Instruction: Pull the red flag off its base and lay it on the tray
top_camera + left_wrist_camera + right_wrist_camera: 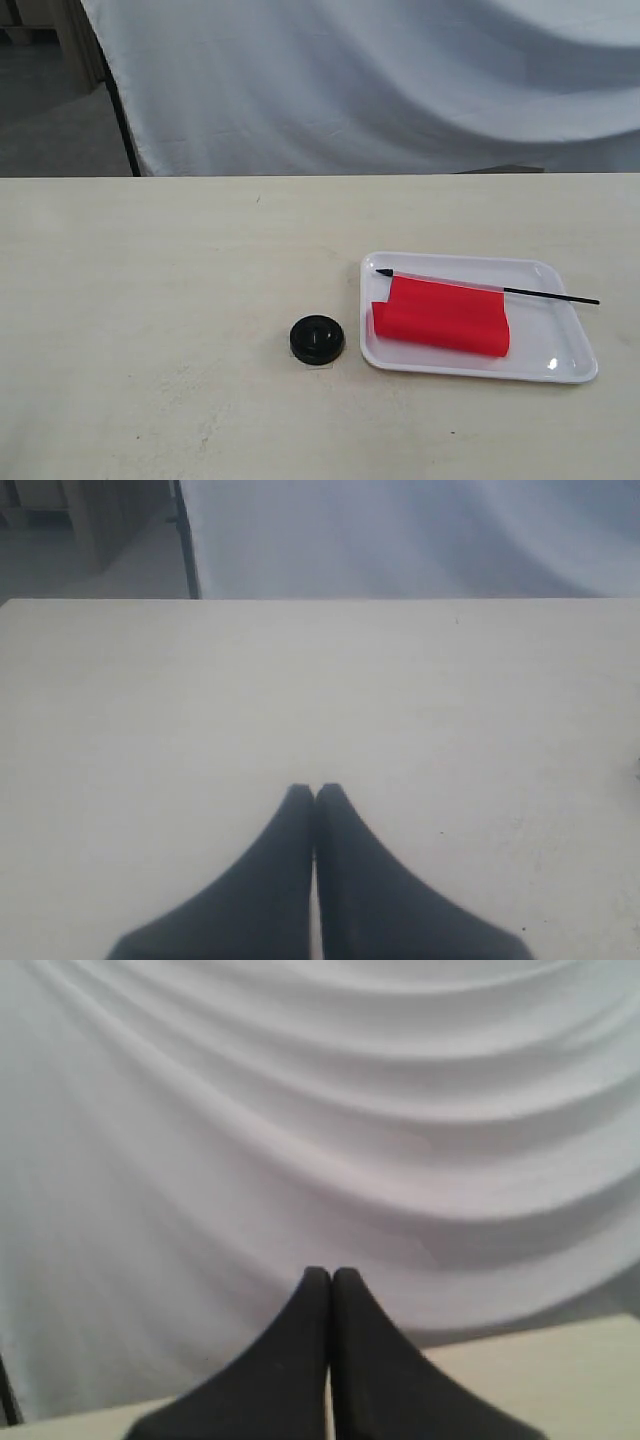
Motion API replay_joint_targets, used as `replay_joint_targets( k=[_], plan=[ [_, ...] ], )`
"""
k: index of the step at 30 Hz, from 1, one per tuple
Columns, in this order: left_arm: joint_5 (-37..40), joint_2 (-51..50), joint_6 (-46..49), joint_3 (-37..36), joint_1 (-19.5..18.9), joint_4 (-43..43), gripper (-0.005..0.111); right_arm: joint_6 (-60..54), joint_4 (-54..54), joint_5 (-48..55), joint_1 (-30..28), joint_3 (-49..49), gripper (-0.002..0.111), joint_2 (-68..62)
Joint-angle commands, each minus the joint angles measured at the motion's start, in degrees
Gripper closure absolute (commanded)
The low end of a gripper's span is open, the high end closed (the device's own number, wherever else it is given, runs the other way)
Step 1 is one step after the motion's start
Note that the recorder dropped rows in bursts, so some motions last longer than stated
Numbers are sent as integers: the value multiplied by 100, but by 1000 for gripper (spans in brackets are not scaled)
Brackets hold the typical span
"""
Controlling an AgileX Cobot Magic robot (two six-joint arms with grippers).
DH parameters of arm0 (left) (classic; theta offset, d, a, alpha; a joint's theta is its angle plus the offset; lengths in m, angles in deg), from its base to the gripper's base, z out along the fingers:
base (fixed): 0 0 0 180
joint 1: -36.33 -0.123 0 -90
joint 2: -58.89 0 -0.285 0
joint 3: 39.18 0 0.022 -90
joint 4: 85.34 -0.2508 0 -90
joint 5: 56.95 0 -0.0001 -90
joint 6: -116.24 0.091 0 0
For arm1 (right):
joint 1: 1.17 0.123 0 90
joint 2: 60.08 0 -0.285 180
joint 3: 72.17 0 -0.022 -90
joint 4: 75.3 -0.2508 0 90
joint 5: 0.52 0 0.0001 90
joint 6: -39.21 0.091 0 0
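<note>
One tray (555,345) sits on the worktop (150,300), and one flag (445,316) lies flat inside it. The red cloth is spread toward the tray's near rim. The pole runs along the far side, its pointed tip by the far-left corner and its thin end overhanging the right rim. One base (317,339) stands just left of the tray's near-left corner, apart from it. Left of the base the worktop is open and bare. There are two end effectors. The left end effector (315,792) hangs over bare worktop and the right end effector (331,1275) faces a white cloth (320,1110) — each has its fingers pressed together, gripping nothing.
</note>
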State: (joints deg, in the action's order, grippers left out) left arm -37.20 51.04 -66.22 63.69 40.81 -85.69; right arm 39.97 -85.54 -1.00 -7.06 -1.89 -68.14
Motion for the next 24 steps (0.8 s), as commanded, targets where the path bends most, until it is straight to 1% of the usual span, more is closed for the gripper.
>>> replay_joint_targets(
  k=[1,2,5,9,19,24],
  plan=[
    [-15,6,8,-9,25,1,107,238,-35,-198,19,693,109,28],
    [-15,6,8,-9,25,1,107,308,-19,503,2,693,109,28],
    [-15,6,8,-9,25,1,107,326,22,880,2,693,109,28],
    [-15,6,8,-9,25,1,107,196,292,1000,2,693,109,28],
    [-15,6,8,-9,25,1,107,306,237,1523,2,693,109,28],
    [-15,6,8,-9,25,1,107,291,263,1544,2,693,109,28]
  ],
)
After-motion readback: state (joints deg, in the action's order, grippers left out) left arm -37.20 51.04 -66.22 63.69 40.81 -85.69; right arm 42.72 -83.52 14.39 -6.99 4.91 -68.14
